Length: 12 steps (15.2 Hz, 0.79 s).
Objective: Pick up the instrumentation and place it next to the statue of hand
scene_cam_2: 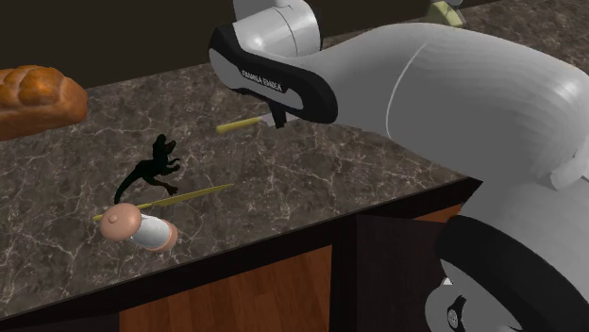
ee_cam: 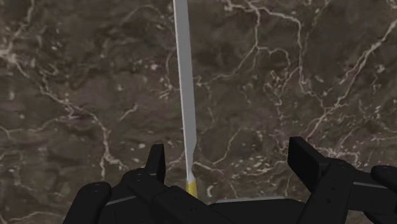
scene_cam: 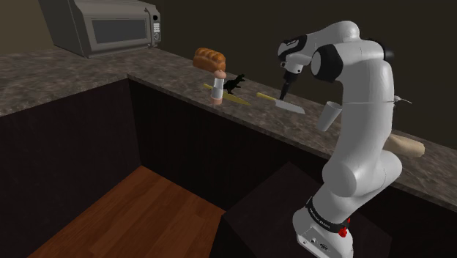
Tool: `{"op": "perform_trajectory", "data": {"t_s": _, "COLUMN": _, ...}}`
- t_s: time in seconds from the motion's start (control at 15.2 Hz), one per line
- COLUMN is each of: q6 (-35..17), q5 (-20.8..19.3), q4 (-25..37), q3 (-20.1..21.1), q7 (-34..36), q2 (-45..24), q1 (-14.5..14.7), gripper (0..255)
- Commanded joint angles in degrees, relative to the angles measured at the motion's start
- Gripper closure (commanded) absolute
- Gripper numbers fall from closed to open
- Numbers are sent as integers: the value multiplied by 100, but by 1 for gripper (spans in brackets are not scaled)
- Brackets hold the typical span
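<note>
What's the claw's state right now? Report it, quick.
Claw: open, holding nothing. The yellow-handled blade lies in the gap between its two sides, untouched.

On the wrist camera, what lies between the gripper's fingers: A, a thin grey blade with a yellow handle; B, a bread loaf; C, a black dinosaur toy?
A: the gripper is open, and the grey blade with its yellow handle lies on the counter between the fingers, touching neither.
</note>
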<state>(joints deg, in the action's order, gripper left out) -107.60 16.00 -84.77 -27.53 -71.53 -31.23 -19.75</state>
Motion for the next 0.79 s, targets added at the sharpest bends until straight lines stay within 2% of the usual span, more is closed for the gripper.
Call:
{"op": "perform_trajectory", "data": {"t_s": 0.0, "q6": 159, "q5": 145, "q4": 564, "q3": 78, "q7": -118, "q2": -444, "q1": -223, "gripper": 0}}
{"op": "perform_trajectory", "data": {"t_s": 0.46, "q6": -308, "q5": 219, "q4": 198, "q3": 131, "q7": -178, "q2": -560, "q1": -192, "gripper": 0}}
{"op": "perform_trajectory", "data": {"t_s": 0.73, "q6": -344, "q5": 226, "q4": 172, "q3": 136, "q7": -183, "q2": -572, "q1": -190, "gripper": 0}}
